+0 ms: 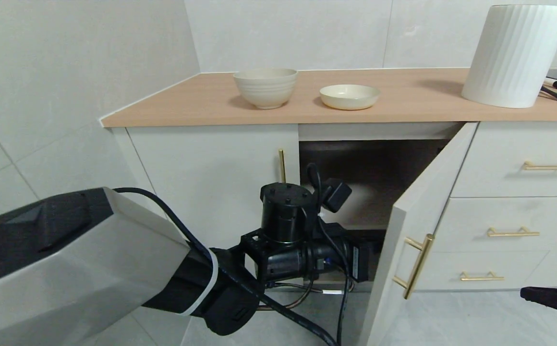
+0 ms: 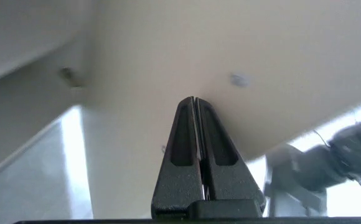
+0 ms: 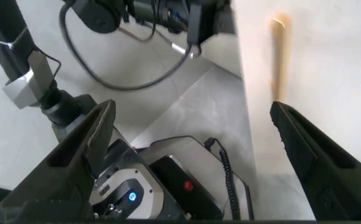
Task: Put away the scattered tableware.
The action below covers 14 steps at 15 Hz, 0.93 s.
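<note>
A: Where is the tableware?

B: Both pieces are on the wooden counter (image 1: 187,108). The ribbed bowl (image 1: 265,86) is on the left and the shallow dish (image 1: 349,96) just to its right. They're near each other but apart, and neither is held.

A: So why are the arms down low?

B: I'd say they're clearing a way in. Right below the dish, the cabinet door (image 1: 415,216) is swung open toward us, showing a dark shelf space. The left claw (image 2: 194,102) is clenched tight on nothing, with its tips against a pale panel. Closed like that, it looks better suited to pushing than to grasping.

A: And the right?

B: The right claw (image 3: 190,118) is spread wide and empty, low by the door's brass handle (image 3: 280,56).

A: Anything else up top?

B: A tall fluted white canister (image 1: 516,53) stands at the right end.
</note>
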Available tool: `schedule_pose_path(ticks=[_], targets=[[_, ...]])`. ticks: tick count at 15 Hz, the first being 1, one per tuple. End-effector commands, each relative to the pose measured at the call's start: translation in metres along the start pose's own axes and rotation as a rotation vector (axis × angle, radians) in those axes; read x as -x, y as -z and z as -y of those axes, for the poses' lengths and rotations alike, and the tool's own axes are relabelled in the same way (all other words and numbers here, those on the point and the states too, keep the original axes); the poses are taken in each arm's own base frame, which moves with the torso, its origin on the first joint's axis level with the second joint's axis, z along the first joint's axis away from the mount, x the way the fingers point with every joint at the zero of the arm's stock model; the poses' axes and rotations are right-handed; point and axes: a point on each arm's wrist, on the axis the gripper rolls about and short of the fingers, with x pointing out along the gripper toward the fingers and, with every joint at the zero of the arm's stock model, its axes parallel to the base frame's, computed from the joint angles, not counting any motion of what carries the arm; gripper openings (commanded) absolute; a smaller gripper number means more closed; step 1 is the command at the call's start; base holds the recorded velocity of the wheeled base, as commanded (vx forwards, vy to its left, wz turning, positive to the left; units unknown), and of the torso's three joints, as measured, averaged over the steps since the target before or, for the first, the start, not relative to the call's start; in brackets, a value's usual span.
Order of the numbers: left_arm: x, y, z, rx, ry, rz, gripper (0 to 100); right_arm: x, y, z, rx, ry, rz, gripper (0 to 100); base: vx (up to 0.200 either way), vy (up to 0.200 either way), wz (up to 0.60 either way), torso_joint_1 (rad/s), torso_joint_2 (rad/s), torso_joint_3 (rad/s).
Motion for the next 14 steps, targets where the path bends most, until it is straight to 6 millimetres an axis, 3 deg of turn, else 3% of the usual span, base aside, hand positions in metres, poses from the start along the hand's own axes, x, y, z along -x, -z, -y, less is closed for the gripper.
schedule_pose_path(ticks=[1,8,11,14], targets=[[-0.003,0.001,-0.001,0.000,-0.001,0.002,0,0.003,-0.002,-0.001,0.006,-0.004,0.017,100,0.000,0.000,0.00,0.000,0.00,0.000],[-0.015,0.003,0.009,-0.005,-0.001,0.003,0,0.013,-0.016,-0.007,0.030,0.002,0.097,100,0.000,0.000,0.00,0.000,0.00,0.000],[-0.029,0.001,0.034,0.001,0.059,-0.002,0,0.027,-0.030,-0.014,0.053,0.019,0.192,100,0.000,0.000,0.00,0.000,0.00,0.000],[-0.044,0.015,0.081,-0.025,0.166,-0.032,0,0.038,-0.043,-0.021,0.074,0.010,0.265,100,0.000,0.000,0.00,0.000,0.00,0.000]])
